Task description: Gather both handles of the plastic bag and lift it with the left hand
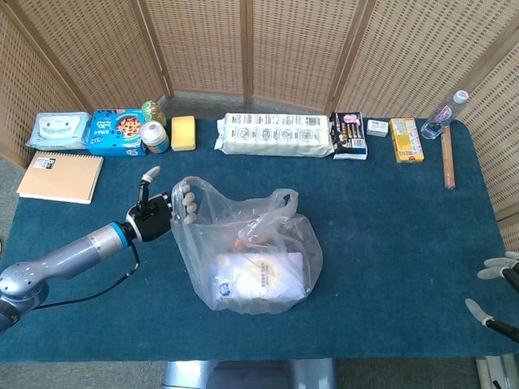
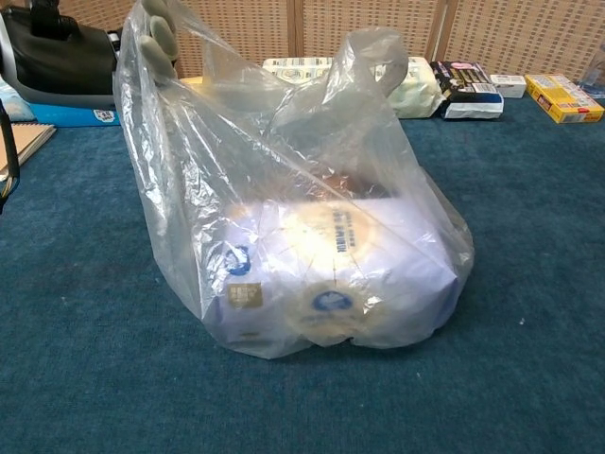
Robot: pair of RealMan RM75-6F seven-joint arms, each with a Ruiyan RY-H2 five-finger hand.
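Observation:
A clear plastic bag (image 1: pixel 251 251) (image 2: pixel 312 218) with white packaged goods inside sits mid-table. My left hand (image 1: pixel 158 212) (image 2: pixel 66 57) is at the bag's left side, its fingers (image 1: pixel 186 203) (image 2: pixel 156 33) hooked through one handle and holding it stretched out to the left, thumb sticking up. The other handle (image 1: pixel 280 203) (image 2: pixel 373 57) stands loose at the bag's top, free of any hand. My right hand (image 1: pixel 495 288) lies at the table's far right front corner, fingers apart, holding nothing; the chest view does not show it.
Along the back edge lie wet wipes (image 1: pixel 58 130), a cookie box (image 1: pixel 115 132), a can (image 1: pixel 154 138), a yellow sponge (image 1: pixel 183 133), a long white pack (image 1: pixel 276 134), small boxes (image 1: pixel 405 139) and a bottle (image 1: pixel 446 113). A notebook (image 1: pixel 61 177) lies at the left.

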